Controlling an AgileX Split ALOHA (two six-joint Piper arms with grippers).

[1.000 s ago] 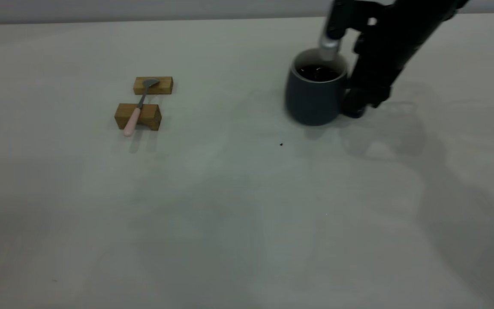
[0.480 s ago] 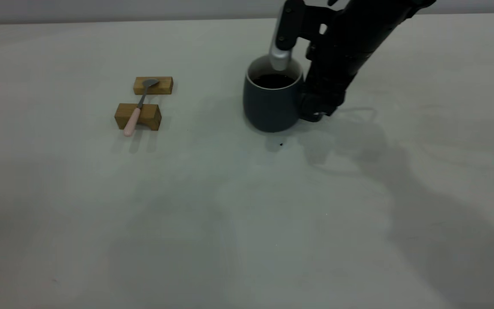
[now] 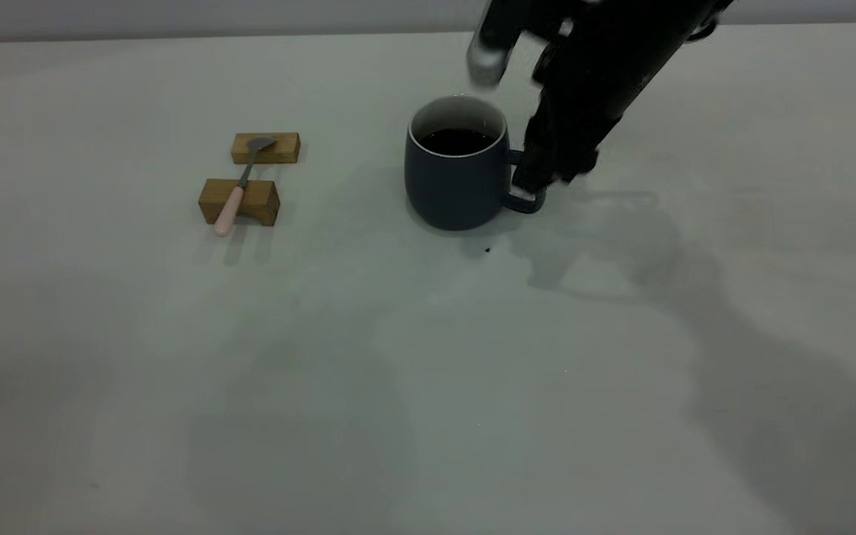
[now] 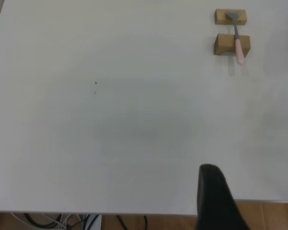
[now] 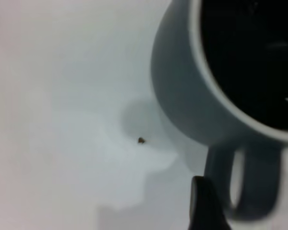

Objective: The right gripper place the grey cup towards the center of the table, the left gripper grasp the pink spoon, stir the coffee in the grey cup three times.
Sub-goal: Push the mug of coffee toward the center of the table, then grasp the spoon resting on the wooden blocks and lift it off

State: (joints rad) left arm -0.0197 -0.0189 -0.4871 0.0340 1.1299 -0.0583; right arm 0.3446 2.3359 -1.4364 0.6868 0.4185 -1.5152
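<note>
Since the grey cup (image 3: 456, 172) already stands upright on the table (image 3: 428, 371) near its middle, with its handle free, the step in hand looks like clearing the right gripper (image 3: 547, 172) away. That is best done by rising straight and backing off toward the right, so no finger catches the loop handle or jolts the coffee (image 3: 457, 140). The right arm slants down steeply from the upper right, its dark fingers just above and beside the handle; in the right wrist view one finger (image 5: 204, 206) shows apart from the handle, so they appear spread, gripping nothing. Well to the left, the pink spoon (image 3: 238, 185) lies across two wooden blocks (image 3: 239, 200), bowl on the far one. The left gripper (image 4: 249, 203) hangs off the table's edge, far from the spoon, and its fingers look parted and empty.
</note>
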